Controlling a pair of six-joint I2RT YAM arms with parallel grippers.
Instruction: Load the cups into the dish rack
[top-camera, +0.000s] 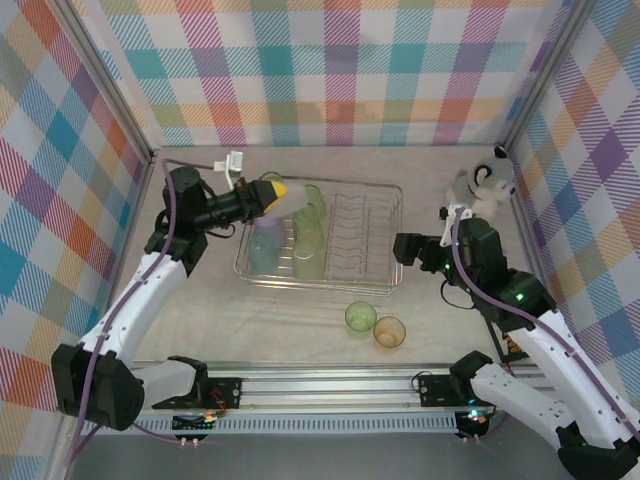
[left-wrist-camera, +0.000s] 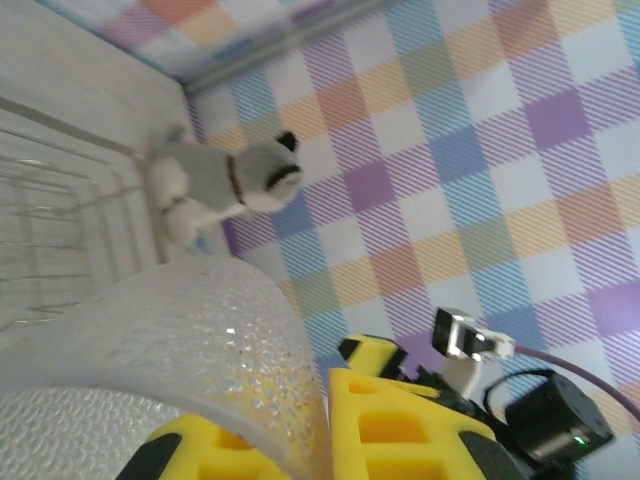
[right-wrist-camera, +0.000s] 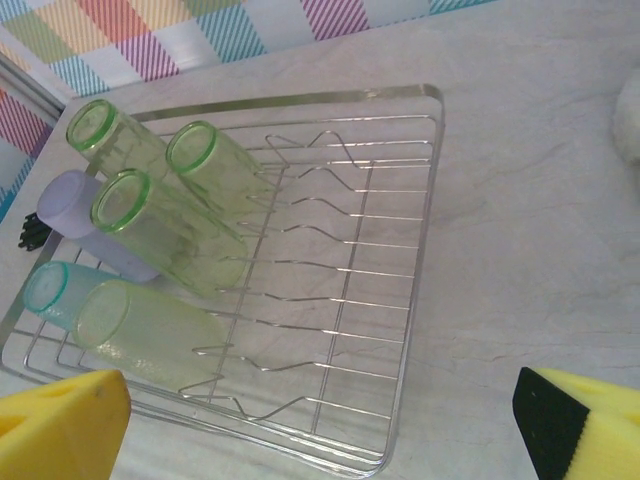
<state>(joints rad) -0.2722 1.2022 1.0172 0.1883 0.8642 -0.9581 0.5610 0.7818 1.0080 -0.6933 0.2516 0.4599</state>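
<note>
The wire dish rack (top-camera: 380, 195) (right-wrist-camera: 437, 200) sits mid-table. My left gripper (top-camera: 277, 189) (left-wrist-camera: 326, 430) hovers over its back left part, shut on the wall of a pale translucent dimpled cup (top-camera: 296, 204) (left-wrist-camera: 190, 330). Lying in the rack's left half are green cups (right-wrist-camera: 205, 165), a lavender cup (right-wrist-camera: 70, 205), a teal cup (right-wrist-camera: 48, 285) and a tall pale green cup (right-wrist-camera: 150, 335). A green cup (top-camera: 360, 317) and an orange cup (top-camera: 389, 331) stand upright on the table in front of the rack. My right gripper (top-camera: 405, 247) (right-wrist-camera: 320, 430) is open and empty beside the rack's right end.
A grey and white plush toy (top-camera: 485, 180) (left-wrist-camera: 225, 180) sits at the back right corner. Plaid walls (top-camera: 330, 70) close in the back and both sides. The rack's divider rows (right-wrist-camera: 330, 260) hold nothing.
</note>
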